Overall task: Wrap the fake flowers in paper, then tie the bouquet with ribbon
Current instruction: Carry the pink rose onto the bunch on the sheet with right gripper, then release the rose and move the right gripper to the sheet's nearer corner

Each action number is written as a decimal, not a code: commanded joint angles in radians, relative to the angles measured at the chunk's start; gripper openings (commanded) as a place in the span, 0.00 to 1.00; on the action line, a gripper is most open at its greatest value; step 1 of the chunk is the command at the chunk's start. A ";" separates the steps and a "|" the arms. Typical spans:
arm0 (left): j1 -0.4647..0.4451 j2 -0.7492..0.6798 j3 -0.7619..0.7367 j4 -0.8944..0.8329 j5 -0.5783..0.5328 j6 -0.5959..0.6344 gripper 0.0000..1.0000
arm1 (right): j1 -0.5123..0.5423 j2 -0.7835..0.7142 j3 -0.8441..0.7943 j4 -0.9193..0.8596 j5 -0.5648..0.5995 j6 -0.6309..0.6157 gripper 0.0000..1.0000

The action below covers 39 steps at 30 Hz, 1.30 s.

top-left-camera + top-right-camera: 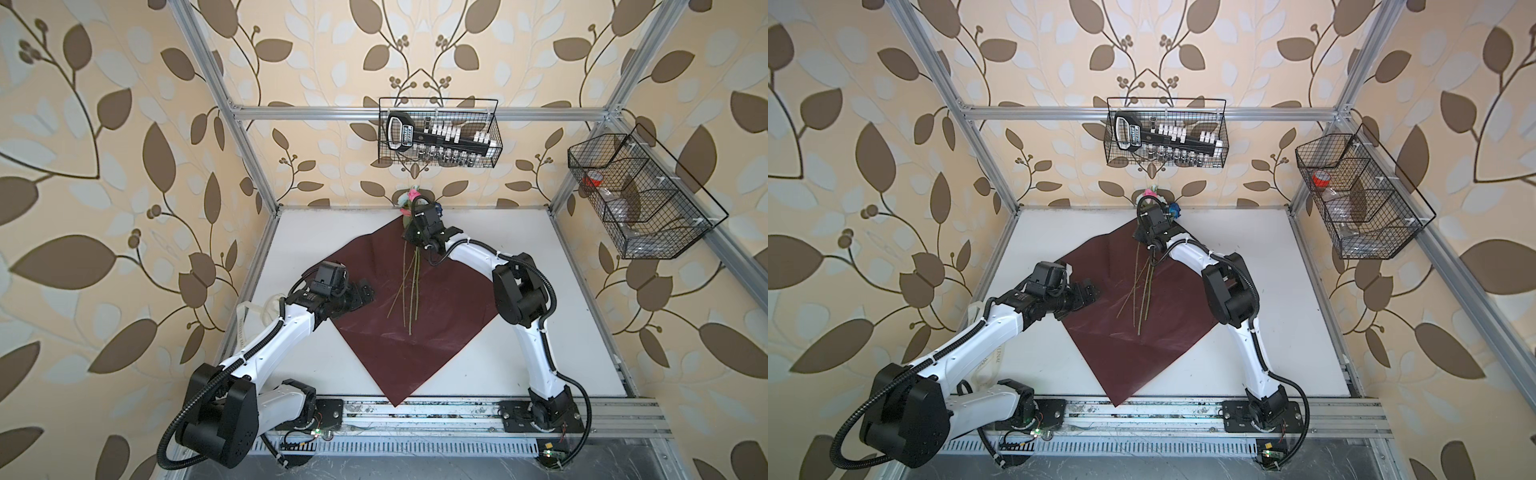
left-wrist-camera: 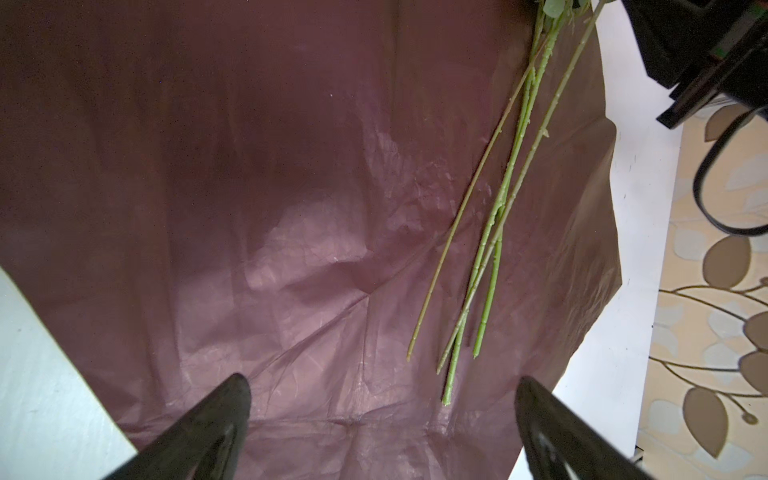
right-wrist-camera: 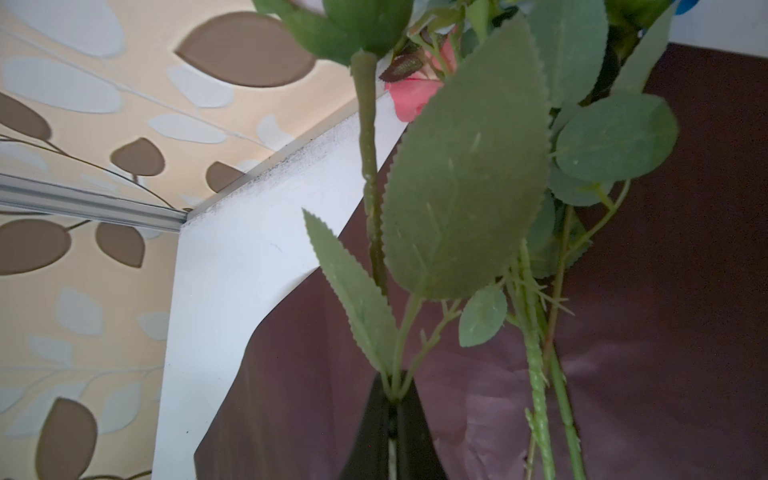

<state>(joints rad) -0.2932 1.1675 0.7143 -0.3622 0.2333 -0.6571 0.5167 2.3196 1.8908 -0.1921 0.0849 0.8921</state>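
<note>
Barely started: right gripper [image 3: 392, 415] pinches a bouquet [image 3: 465, 187] leaf sprig, left gripper [image 2: 382, 379] gapes empty over the sheet [image 1: 436, 316], stems [image 2: 496, 216] splayed, nothing tied yet.

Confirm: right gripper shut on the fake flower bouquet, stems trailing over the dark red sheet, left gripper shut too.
Not the left gripper: the left wrist view shows its jaws wide open, holding nothing. The right gripper is shut on the bouquet of fake flowers, stems trailing over the dark red wrapping sheet.
</note>
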 commanded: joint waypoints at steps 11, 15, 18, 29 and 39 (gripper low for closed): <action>0.006 -0.040 0.001 0.002 -0.017 0.008 0.99 | -0.004 0.034 0.047 -0.041 0.056 -0.036 0.23; 0.006 -0.050 0.004 -0.009 -0.023 0.009 0.99 | -0.003 0.000 0.029 -0.041 0.054 -0.045 0.28; 0.006 -0.061 0.004 -0.023 -0.030 0.007 0.99 | -0.003 -0.043 -0.002 -0.034 0.063 -0.048 0.29; 0.006 -0.115 -0.051 -0.094 -0.035 -0.019 0.99 | 0.006 -0.269 -0.192 0.008 0.057 -0.131 0.33; 0.006 -0.211 -0.109 -0.324 0.003 -0.070 0.99 | 0.170 -0.677 -0.637 0.029 0.241 -0.458 0.49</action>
<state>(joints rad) -0.2932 1.0004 0.6258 -0.5785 0.2092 -0.6983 0.6125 1.7264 1.3590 -0.1444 0.2104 0.5758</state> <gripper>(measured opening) 0.988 0.465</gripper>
